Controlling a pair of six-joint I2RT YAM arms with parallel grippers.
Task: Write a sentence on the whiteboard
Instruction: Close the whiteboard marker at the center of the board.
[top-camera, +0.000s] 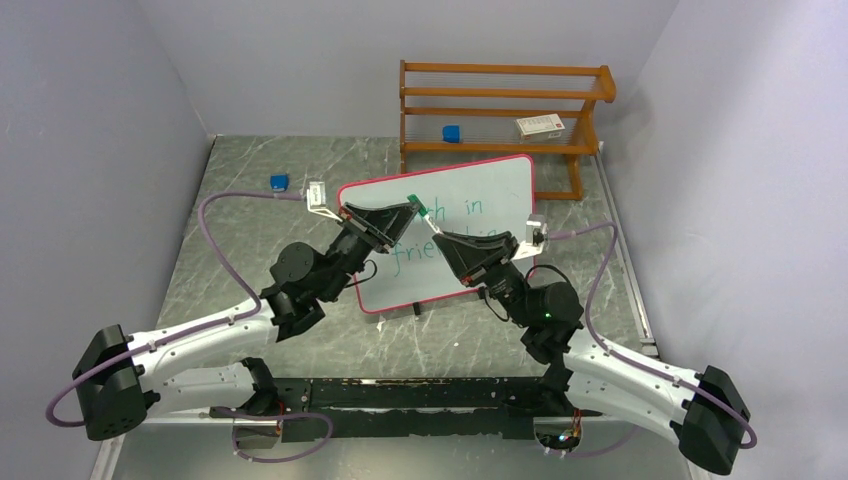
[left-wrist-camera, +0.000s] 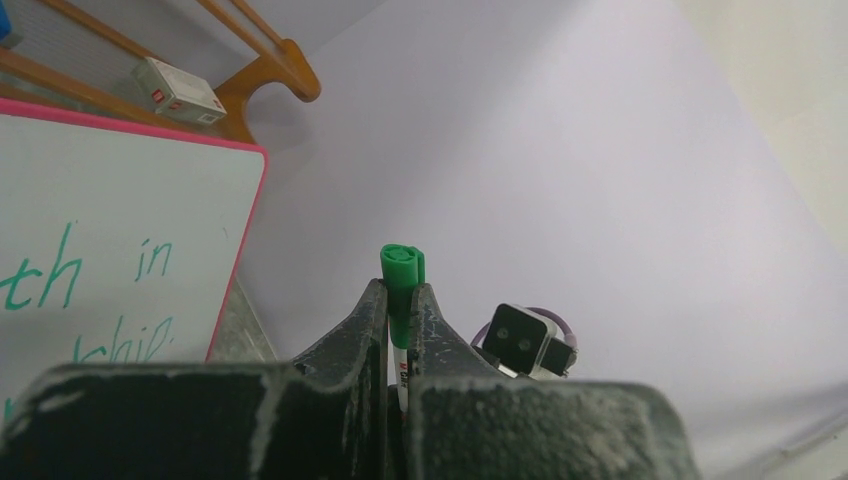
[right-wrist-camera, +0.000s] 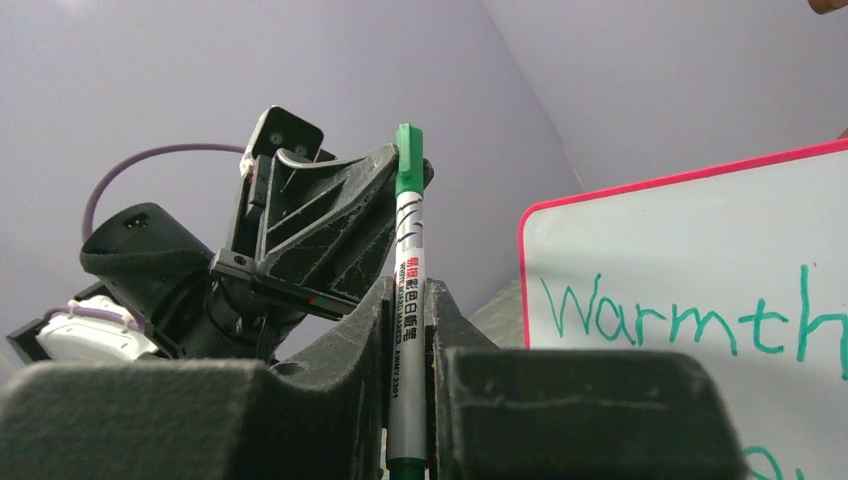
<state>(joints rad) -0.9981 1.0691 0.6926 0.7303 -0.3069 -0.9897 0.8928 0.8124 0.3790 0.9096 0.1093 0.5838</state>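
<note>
The whiteboard (top-camera: 480, 185), white with a pink-red frame, lies in the middle of the table and bears green writing. It also shows in the left wrist view (left-wrist-camera: 120, 220) and in the right wrist view (right-wrist-camera: 700, 240), where I read "Warmth". A green-capped marker (top-camera: 419, 206) hangs in the air above the board, between both grippers. My left gripper (top-camera: 410, 208) is shut on its green cap (left-wrist-camera: 402, 268). My right gripper (top-camera: 442, 237) is shut on its grey barrel (right-wrist-camera: 407, 290). In the right wrist view the left gripper's fingers (right-wrist-camera: 330, 215) hold the marker's cap end.
A wooden rack (top-camera: 500, 110) stands behind the board, holding a blue block (top-camera: 451, 132) and a white box (top-camera: 540, 125). Another blue block (top-camera: 279, 182) lies at the table's far left. Grey walls close in on both sides.
</note>
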